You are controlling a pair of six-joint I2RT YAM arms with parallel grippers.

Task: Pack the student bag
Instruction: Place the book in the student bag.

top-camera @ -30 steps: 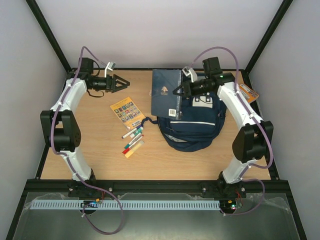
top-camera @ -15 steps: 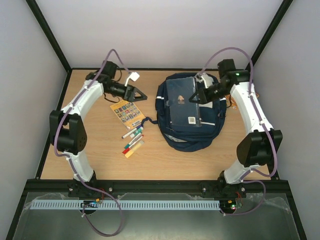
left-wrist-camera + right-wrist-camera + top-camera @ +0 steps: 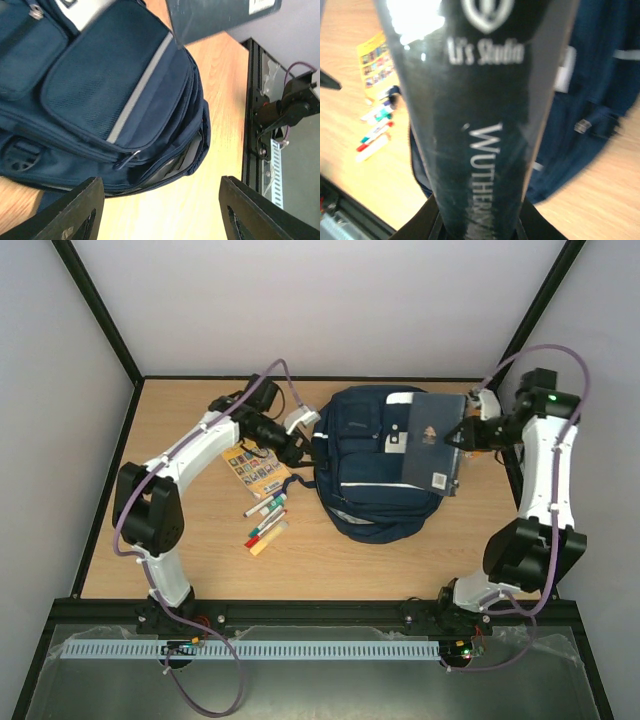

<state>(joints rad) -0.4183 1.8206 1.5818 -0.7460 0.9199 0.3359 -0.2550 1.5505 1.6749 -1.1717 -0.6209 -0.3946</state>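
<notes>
The student bag [image 3: 372,468], navy with white stripes and grey patches, lies on the table centre. In the left wrist view the bag [image 3: 100,95] shows a zip pocket partly open at its edge. My left gripper [image 3: 305,447] is open at the bag's left side, and its fingers [image 3: 75,212] straddle bare wood just off the bag. My right gripper [image 3: 463,435] is shut on a dark blue book [image 3: 432,445], held above the bag's right side. The right wrist view is filled by the book's spine [image 3: 480,115] with white lettering, clamped between the jaws of the right gripper [image 3: 480,222].
A yellow picture card [image 3: 255,466] lies left of the bag, partly under my left arm. Several markers [image 3: 265,522] lie in front of it. The black frame rail [image 3: 520,470] runs close behind my right gripper along the table's right edge.
My right arm has swung the book from over the bag's middle to its right side. My left arm has moved right, from the table's back left to the bag's left edge.
</notes>
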